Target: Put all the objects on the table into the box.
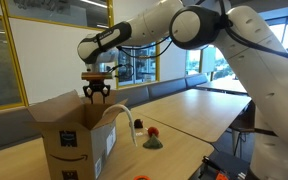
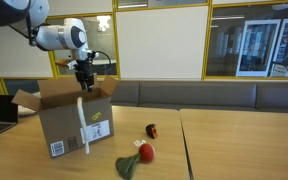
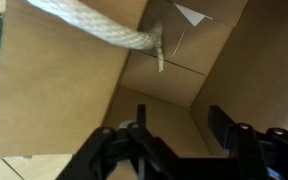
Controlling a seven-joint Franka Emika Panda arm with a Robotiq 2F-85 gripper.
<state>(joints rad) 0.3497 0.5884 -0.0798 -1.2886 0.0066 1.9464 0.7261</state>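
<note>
Fingers: in the wrist view the two black fingers [image 3: 134, 150] stand apart, with bare cardboard showing in the gap and nothing held between them.
Gripper: the gripper [image 3: 179, 125] points down into the open top of the box; in both exterior views it hangs just over the opening [image 1: 95, 92] [image 2: 84, 78], between the raised flaps.
Arm: the white arm [image 1: 199, 25] reaches in from the side, wrist bent downward.
White rope: the white rope [image 3: 104, 30] looks braided in the wrist view. It crosses a flap and its frayed end sits over the box interior. In an exterior view it arches out over the rim and drops toward the table [image 1: 127, 118]; in an exterior view it hangs straight down the box's front wall [image 2: 83, 128]. So it is part in and part out.
Box: the brown cardboard box [image 1: 69, 140] [image 2: 64, 125] [image 3: 194, 95] stands upright on the table, flaps open, logo and label on its sides.
Red item: the red item [image 2: 145, 152] lies on the table, near the box and touching the green-grey item.
Green-grey item: the green-grey item [image 2: 127, 165] [image 1: 154, 143] lies on the table beside the rope's hanging end.
Small dark item: the small dark item [image 2: 151, 131] lies on the table a little behind the red item, with some red on it. I cannot tell what it is.
Table: the light wood table [image 1: 209, 115] [image 2: 244, 145] has a seam running across it.
</note>
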